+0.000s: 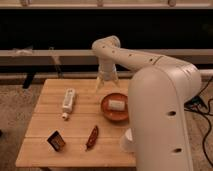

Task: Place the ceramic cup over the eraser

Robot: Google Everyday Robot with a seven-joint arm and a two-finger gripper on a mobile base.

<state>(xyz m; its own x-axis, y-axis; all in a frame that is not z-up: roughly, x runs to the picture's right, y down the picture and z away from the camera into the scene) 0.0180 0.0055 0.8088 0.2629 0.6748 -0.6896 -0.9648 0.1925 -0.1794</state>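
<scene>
The ceramic cup (125, 142) is a small white cup at the table's front right edge, partly hidden behind my arm's big white body. The eraser (56, 140) is a small dark block with an orange-brown face at the front left of the wooden table (75, 122). My gripper (107, 86) hangs over the back middle of the table, just behind the bowl, far from both cup and eraser. Its fingers stand apart and hold nothing.
A reddish-brown shallow bowl (106, 111) with a white rectangular block (116, 105) in it sits right of centre. A white bottle-like thing (68, 100) lies at the left. A reddish-brown pepper-shaped thing (92, 137) lies at the front middle. My arm covers the table's right side.
</scene>
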